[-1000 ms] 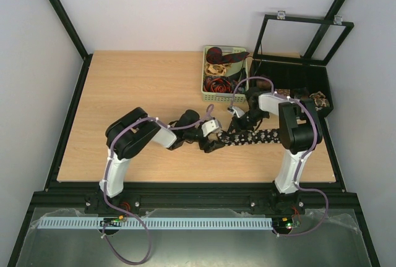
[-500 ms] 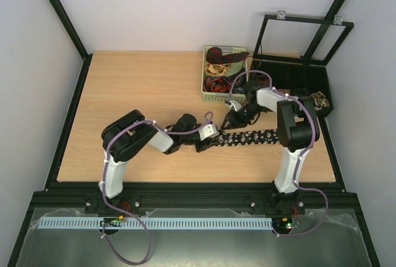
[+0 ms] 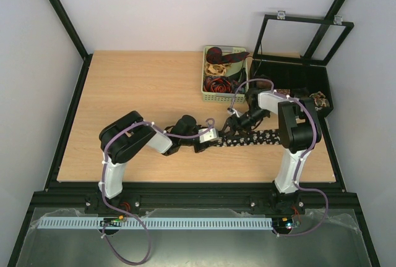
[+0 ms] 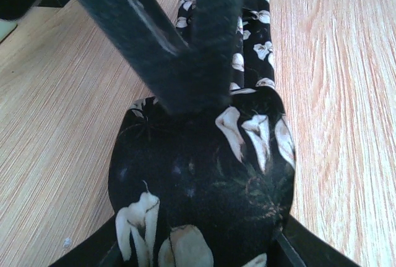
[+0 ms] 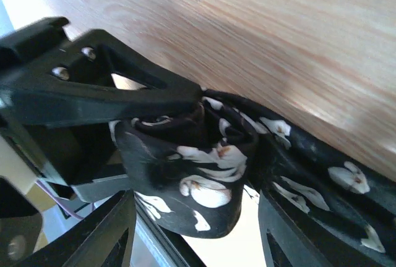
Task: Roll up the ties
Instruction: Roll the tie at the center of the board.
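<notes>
A black tie with white flowers (image 3: 253,137) lies as a strip on the wooden table, its left end rolled into a small coil (image 4: 204,174). My left gripper (image 3: 211,137) (image 4: 198,251) is shut on that coil, a finger pressing each side. My right gripper (image 3: 233,120) (image 5: 195,233) stands open around the same coil (image 5: 185,174). In the left wrist view the right gripper's dark fingers (image 4: 207,32) reach down onto the coil from above. More ties (image 3: 218,69), dark red, beige and red-black coils, sit in the green basket.
The green basket (image 3: 205,80) stands at the back middle of the table. A black compartment box (image 3: 291,80) with its framed lid (image 3: 309,20) raised stands at the back right, holding brown coiled ties (image 3: 319,100). Black frame rails edge the table.
My right gripper has gone from shut to open around the coil. My left gripper has closed onto the coil and shifted slightly left and nearer.
</notes>
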Tool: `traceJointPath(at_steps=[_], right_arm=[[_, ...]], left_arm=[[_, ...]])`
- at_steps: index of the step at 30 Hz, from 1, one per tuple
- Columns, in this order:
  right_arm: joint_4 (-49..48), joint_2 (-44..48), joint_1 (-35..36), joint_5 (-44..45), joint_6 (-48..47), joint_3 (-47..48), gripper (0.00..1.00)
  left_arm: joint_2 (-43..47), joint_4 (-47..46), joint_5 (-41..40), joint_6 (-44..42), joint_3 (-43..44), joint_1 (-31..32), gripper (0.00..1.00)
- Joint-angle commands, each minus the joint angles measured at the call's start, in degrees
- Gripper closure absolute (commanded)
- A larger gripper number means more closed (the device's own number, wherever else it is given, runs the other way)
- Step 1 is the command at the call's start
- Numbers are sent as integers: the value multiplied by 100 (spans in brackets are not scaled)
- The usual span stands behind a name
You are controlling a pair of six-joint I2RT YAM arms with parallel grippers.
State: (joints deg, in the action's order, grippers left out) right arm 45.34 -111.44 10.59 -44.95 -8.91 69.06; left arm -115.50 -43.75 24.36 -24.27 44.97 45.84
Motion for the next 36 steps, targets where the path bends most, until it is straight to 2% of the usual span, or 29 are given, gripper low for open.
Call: traceJointPath(at_steps=[1, 9, 11, 16, 18, 20, 21, 23, 30, 32, 36], right_arm=[[114, 129, 25, 143, 194, -208, 47], [-255, 117, 99, 178, 171, -519, 80], [-330, 71, 93, 199, 255, -491, 83], [-367, -22, 82, 254, 285, -499, 98], [-335, -47, 71, 227, 284, -468, 95], [-287, -26, 54, 109, 296, -418, 68], [-335, 28, 46, 73, 353, -411, 61], [-459, 105, 41, 62, 453, -404, 58], [-592, -110, 53, -231, 606, -341, 64], [-576, -98, 55, -243, 569, -340, 72], [-469, -188, 51, -173, 455, -369, 96]], left_arm=[[-70, 779, -189, -329, -227, 2, 60], [-51, 757, -158, -357, -269, 3, 60], [-51, 749, -148, -359, -274, -3, 60], [-50, 754, -29, -389, -262, -16, 57], [-59, 762, 11, -417, -248, -17, 58], [-58, 762, 51, -443, -235, -14, 58], [-60, 763, 59, -446, -227, -21, 58], [-67, 780, 80, -445, -225, -14, 58], [-85, 782, 121, -444, -218, -14, 57], [-95, 780, 137, -454, -215, -14, 57], [-113, 797, 136, -415, -191, -22, 55]])
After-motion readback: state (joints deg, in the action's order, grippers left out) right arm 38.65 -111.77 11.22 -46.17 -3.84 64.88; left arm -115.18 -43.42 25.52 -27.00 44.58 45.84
